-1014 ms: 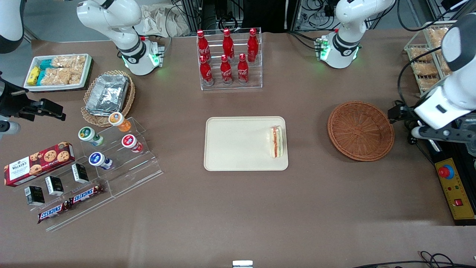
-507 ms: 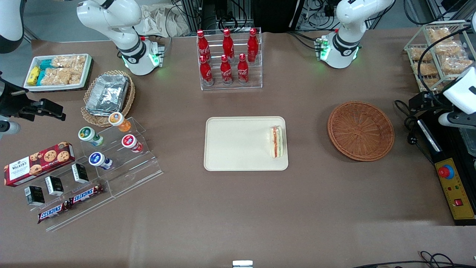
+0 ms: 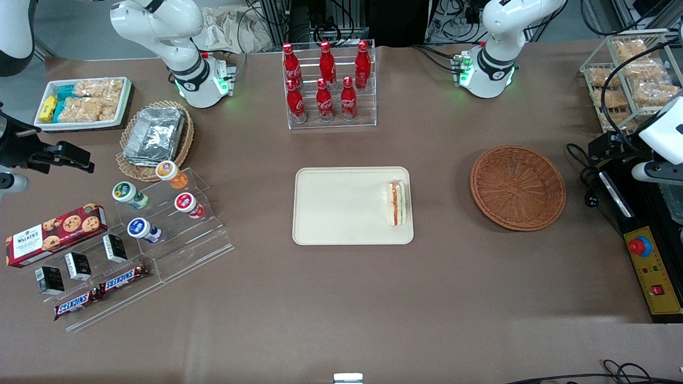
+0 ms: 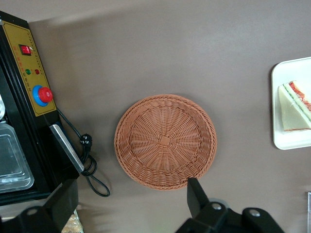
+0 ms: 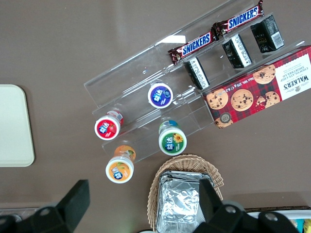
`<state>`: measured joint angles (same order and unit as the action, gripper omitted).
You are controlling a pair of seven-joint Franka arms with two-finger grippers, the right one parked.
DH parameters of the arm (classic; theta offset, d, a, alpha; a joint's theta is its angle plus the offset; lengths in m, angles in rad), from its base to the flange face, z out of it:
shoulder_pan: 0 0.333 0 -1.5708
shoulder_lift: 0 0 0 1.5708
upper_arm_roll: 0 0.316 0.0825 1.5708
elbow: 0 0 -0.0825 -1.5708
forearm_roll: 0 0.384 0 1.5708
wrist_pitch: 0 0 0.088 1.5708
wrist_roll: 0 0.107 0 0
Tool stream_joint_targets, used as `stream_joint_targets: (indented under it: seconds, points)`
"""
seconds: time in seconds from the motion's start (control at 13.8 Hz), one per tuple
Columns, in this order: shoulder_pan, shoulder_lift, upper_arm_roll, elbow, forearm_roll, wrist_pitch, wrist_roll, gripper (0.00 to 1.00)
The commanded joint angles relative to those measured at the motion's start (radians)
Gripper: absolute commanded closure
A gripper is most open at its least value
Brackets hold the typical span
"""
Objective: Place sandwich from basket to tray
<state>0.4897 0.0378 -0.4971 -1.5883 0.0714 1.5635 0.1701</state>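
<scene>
My gripper (image 4: 130,206) hung high above the table, over the working arm's end, its two fingers (image 4: 195,193) spread wide with nothing between them. The sandwich (image 3: 397,202) lay on the tray (image 3: 341,208), at the end nearest the basket (image 3: 517,186), which sat bare, well apart from the tray. I judged the placing step done and the task all but finished; the only move left for me was to park clear of both.
</scene>
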Motion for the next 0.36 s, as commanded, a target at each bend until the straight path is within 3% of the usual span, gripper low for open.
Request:
stream_joint_targets:
  seconds: [0.0, 0.29]
  points:
    - [0.013, -0.003, -0.011, 0.014, -0.016, -0.019, 0.008, 0.0]
    - [0.013, -0.007, -0.011, 0.016, -0.016, -0.019, 0.003, 0.0]
